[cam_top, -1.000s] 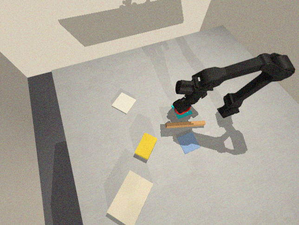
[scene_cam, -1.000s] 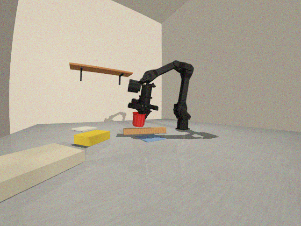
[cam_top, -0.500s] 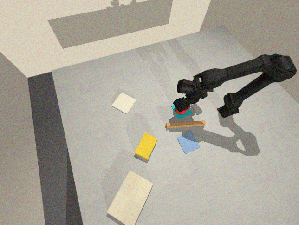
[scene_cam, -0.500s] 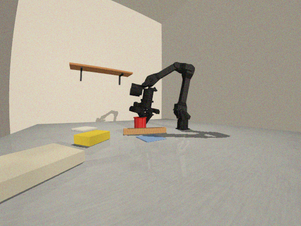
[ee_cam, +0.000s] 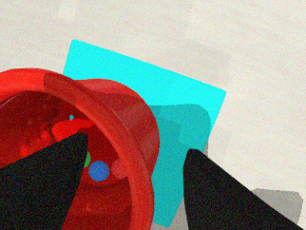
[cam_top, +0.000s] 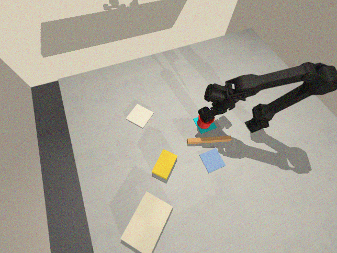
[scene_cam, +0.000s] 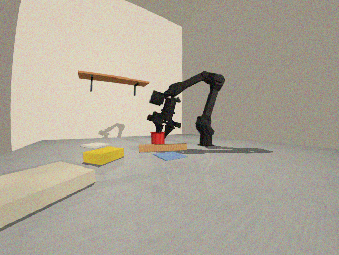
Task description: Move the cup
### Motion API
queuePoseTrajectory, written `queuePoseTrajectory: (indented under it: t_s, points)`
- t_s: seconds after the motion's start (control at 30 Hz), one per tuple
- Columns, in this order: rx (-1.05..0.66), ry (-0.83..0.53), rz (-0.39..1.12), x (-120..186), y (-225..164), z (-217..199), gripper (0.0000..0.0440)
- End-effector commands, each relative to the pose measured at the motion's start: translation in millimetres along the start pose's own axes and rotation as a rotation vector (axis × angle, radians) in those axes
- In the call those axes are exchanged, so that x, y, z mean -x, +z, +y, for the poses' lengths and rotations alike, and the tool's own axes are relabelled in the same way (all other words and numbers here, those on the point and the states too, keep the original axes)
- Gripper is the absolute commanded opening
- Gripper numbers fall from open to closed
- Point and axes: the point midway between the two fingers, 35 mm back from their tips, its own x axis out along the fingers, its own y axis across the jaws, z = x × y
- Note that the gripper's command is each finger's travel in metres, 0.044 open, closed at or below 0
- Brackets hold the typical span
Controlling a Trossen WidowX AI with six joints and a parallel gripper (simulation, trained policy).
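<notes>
The red cup (cam_top: 203, 125) (scene_cam: 157, 138) (ee_cam: 135, 125) stands upright on the cyan pad (cam_top: 202, 130) (ee_cam: 143, 81), with a blue marble (ee_cam: 99, 171) and others inside it. The end effector (cam_top: 206, 116) (scene_cam: 162, 134) (ee_cam: 137, 151) is released, its fingers parted around the cup's wall, one inside the rim and the other outside with a gap beside the wall. On the surface (cam_top: 258, 204) (scene_cam: 191, 205), a wooden bar (cam_top: 209, 140) (scene_cam: 162, 148) lies between the cyan pad and the blue pad (cam_top: 212, 160) (scene_cam: 170, 155), and a yellow block (cam_top: 164, 163) (scene_cam: 103, 155) lies apart from them.

The red cup (cam_top: 204, 123) (scene_cam: 157, 138) (ee_cam: 143, 143) has come down upright onto the cyan pad (cam_top: 202, 130) (ee_cam: 190, 95).
</notes>
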Motion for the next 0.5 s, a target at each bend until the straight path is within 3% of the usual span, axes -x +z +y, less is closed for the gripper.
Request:
queuePoseTrajectory:
  t_s: [0.0,0.47]
  points:
    - [-0.003,0.024,-0.006,3,0,-2,0.0210]
    - [-0.032,0.098,-0.048,28,6,-6,0.0281]
